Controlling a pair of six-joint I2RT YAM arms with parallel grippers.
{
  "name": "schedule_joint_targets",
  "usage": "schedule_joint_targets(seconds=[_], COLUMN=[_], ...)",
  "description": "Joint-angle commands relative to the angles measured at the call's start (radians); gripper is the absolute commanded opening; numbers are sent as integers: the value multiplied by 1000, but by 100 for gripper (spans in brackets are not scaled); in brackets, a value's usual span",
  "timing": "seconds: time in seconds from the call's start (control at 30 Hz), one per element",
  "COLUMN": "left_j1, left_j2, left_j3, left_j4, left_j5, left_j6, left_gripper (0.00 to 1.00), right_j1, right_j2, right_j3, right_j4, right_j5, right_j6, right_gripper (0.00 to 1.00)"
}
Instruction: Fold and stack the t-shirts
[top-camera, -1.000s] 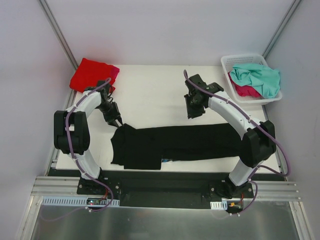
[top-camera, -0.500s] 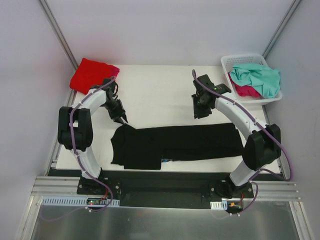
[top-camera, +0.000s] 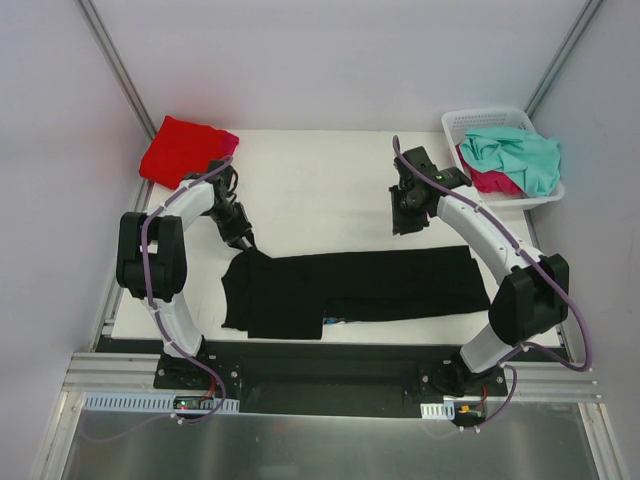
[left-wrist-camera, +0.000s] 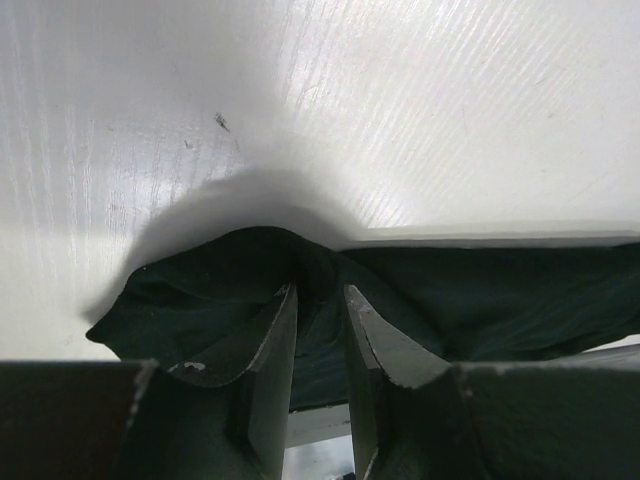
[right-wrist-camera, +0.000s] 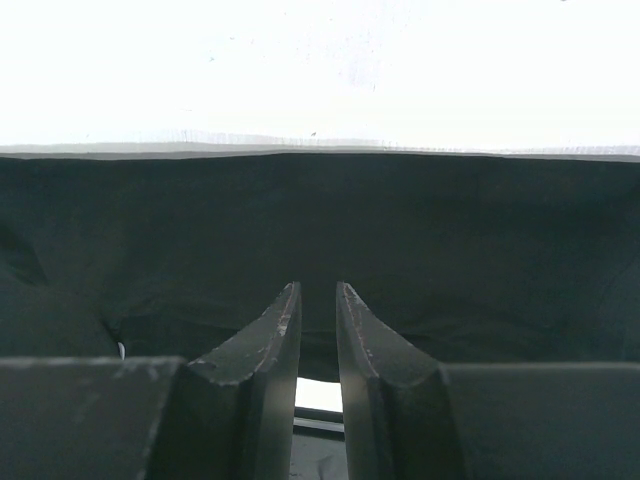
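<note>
A large black t-shirt lies folded into a long band across the near half of the table. My left gripper is at its back left corner. In the left wrist view that corner bunches up into a ridge between the fingers, and the left gripper is still part open around it. My right gripper hangs above the shirt's back edge, right of centre. Its jaws stand open by a narrow gap with nothing between them, and the flat black cloth lies below.
A folded red t-shirt with a pink edge lies at the back left corner. The white lattice basket at the back right holds a teal shirt over a red-pink one. Bare white table lies between the arms.
My right gripper has moved right and a little back, away from the shirt's middle. My left gripper has shifted slightly right onto the shirt's back left corner and closed a little.
</note>
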Motion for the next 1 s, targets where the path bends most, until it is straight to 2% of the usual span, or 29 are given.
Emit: schedule_joint_targets(seconds=[0.0, 0.17, 0.2, 0.23, 0.3, 0.37, 0.4, 0.5, 0.57, 0.73, 0.87, 0.97], left_j1=[-6, -6, -8, -6, -8, -6, -6, -6, -6, -6, -6, -6], left_j2=[-32, -27, -26, -18, -9, 0, -1, -9, -13, -23, -27, -36], left_j3=[-19, -25, -24, -22, -15, -8, -8, -11, -14, -8, 2, 10], left_j4=[-9, 0, 3, 4, 10, 15, 15, 24, 26, 24, 24, 23], left_j5=[-23, -32, -37, -38, -28, -23, -23, -17, -14, -12, 7, 11], left_j6=[-4, -12, -14, -15, -18, -21, -23, -24, -24, -24, -26, -23], left_gripper=[24, 22, 18, 6, 0, 0, 0, 0, 0, 0, 0, 0], right_j1=[-9, -22, -38, -45, -100, -162, -252, -424, -468, -479, -565, -633], right_j2=[-44, -52, -53, -60, -84, -112, -142, -146, -109, 18, 84, 98], right_j3=[8, 7, 5, 2, -24, -80, -107, -196, -207, -185, -205, -216], right_j4=[-7, -7, -7, -6, 0, 17, 34, 103, 121, 143, 224, 247], right_j5=[-4, 8, 17, 23, 57, 86, 75, -39, -110, -135, -275, -284], right_j6=[-5, -4, 2, 15, 39, 88, 101, 140, 137, 110, 108, 113], right_gripper=[24, 24, 24, 24, 23, 24, 24, 27, 30, 32, 33, 33])
